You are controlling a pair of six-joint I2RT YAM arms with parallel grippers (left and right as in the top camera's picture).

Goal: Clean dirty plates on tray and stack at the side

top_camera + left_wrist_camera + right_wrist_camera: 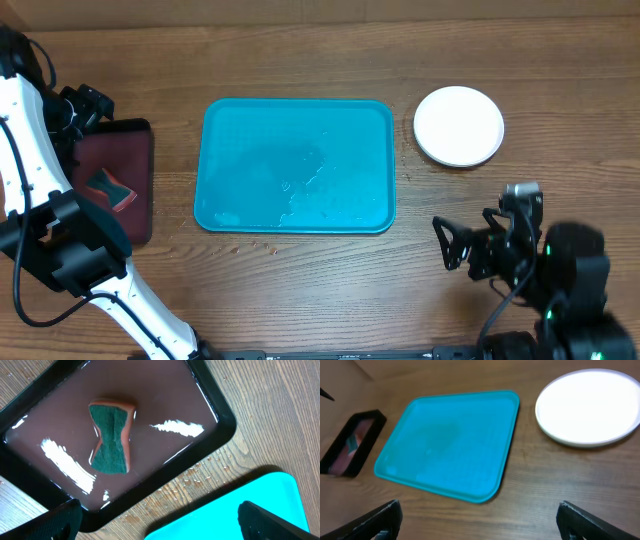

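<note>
The teal tray (250, 130) lies at the table's middle with no plates on it, only water droplets. It also shows in the left wrist view (260, 505) and the right wrist view (450, 440). A white plate (459, 126) sits on the wood to the tray's right, also in the right wrist view (590, 405). The yellow-green and light blue plates are not visible. My left gripper (92, 105) (160, 520) is open and empty by the maroon tray. My right gripper (445, 243) (480, 515) is open and empty, in front of the white plate.
A dark maroon black-rimmed tray (135, 150) (165, 400) at the left holds a green and orange sponge (110, 188) (111, 437). Water droplets lie on the wood between the two trays.
</note>
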